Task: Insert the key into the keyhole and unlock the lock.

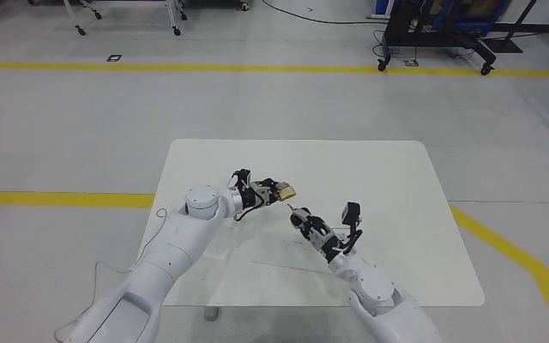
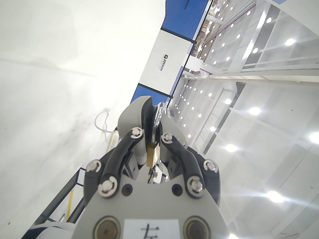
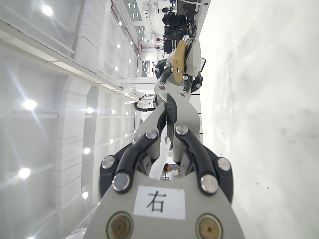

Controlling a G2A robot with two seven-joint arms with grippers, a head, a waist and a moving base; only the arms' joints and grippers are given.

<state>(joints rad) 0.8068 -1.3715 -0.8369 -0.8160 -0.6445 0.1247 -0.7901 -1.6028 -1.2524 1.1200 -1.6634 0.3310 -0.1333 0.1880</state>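
Note:
My left gripper hovers over the middle of the white table, shut on a brass padlock. In the left wrist view the brass body sits between the fingers and the silver shackle lies at their tips. The right wrist view faces the padlock, with its keyhole turned toward my right gripper. That gripper is shut just short of the lock. A small key tip pokes out toward the lock, and the pads hide the rest of the key.
Both arms hang above the table near its centre. Bare tabletop extends to the right and the far side. The front edge lies below the right arm. Carts stand far off on the floor.

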